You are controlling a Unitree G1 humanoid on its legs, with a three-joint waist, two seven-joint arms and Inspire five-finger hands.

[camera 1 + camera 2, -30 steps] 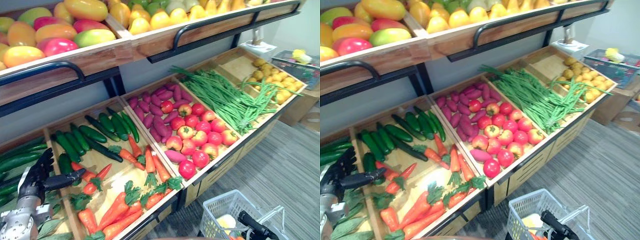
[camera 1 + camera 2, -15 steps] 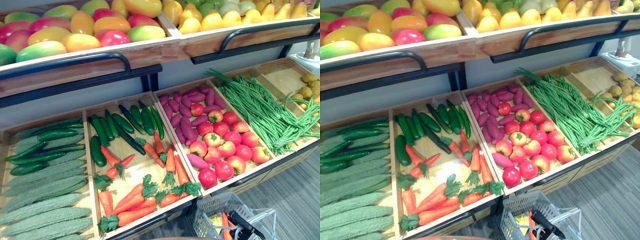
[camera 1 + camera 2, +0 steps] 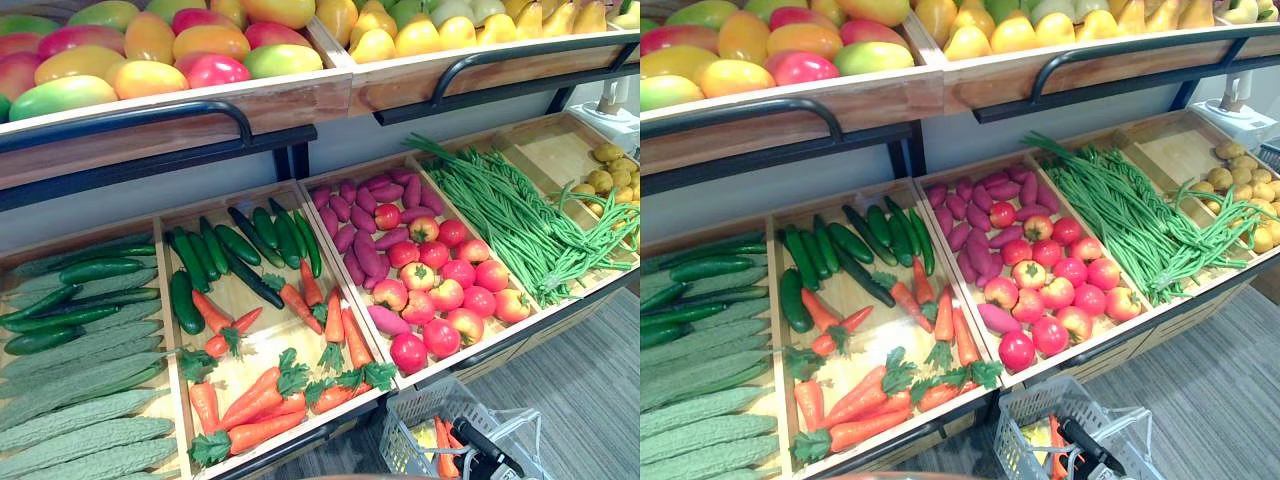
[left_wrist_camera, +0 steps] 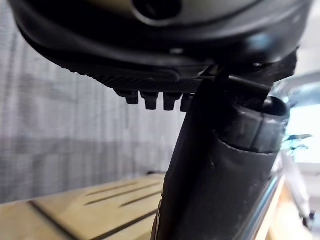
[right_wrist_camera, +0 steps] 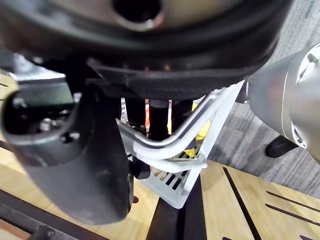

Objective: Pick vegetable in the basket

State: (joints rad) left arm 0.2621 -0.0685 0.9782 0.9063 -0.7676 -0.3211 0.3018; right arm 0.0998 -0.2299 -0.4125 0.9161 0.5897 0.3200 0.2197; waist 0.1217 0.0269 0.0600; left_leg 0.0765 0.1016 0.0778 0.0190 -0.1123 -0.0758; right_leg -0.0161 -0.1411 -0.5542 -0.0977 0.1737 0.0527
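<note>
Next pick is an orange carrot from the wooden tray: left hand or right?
Left. The right hand is curled round the white handle of the white plastic basket, so it is busy. The left hand holds nothing, and the orange carrots lie to the basket's left.

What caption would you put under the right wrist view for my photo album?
The robot's right hand curls round the handle of a white basket with an orange vegetable inside.

Bright, even light; soft, faint shadows.
</note>
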